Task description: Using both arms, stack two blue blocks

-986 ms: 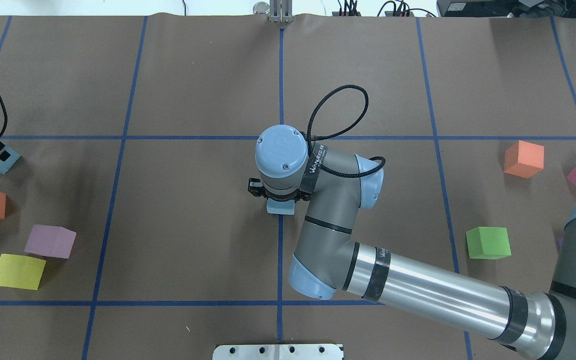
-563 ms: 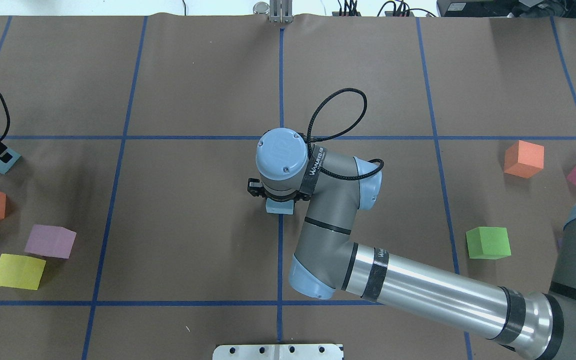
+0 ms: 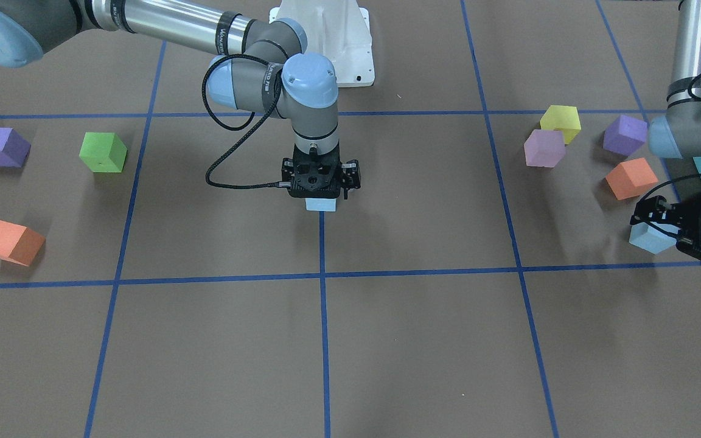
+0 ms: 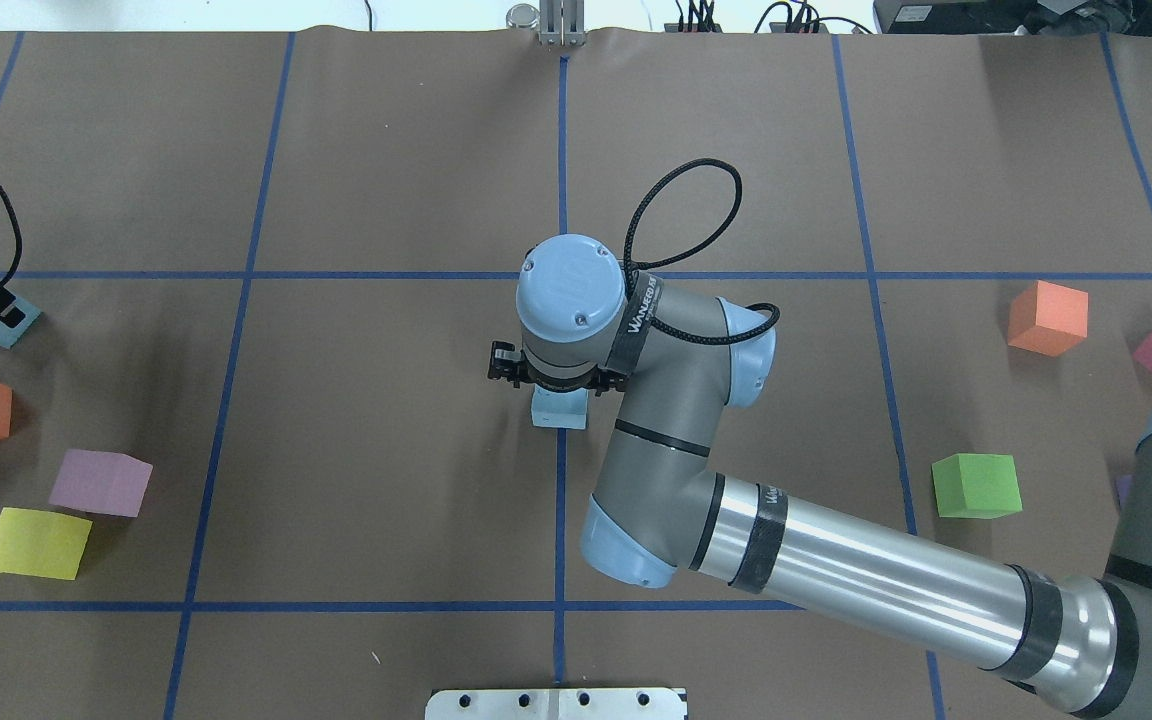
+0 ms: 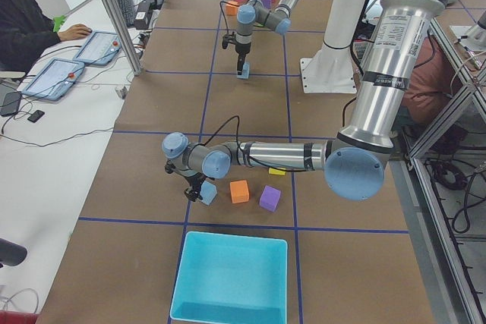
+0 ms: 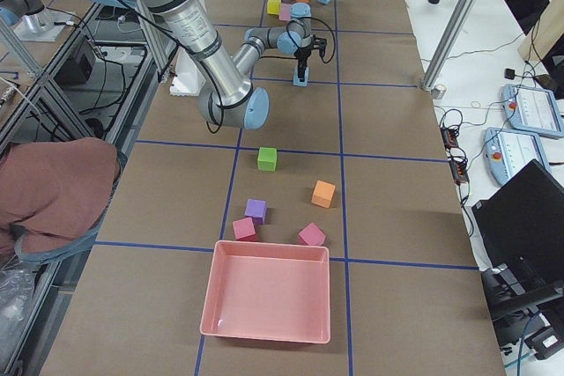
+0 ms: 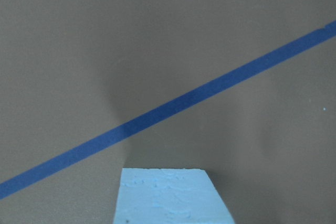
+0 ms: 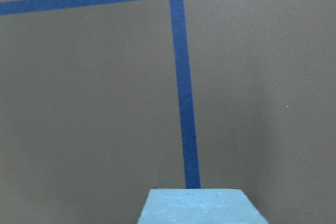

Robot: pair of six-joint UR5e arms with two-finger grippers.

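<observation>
One centre blue block: sitting over the tape line, directly beneath the right gripper.
Right gripper: I am failing to read its grip.
Left gripper: open over the tilted outer blue block.

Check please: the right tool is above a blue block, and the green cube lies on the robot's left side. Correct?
Not fully: the green cube lies on the robot's right side, as the overhead exterior view shows. The right tool is indeed above a blue block.
</observation>
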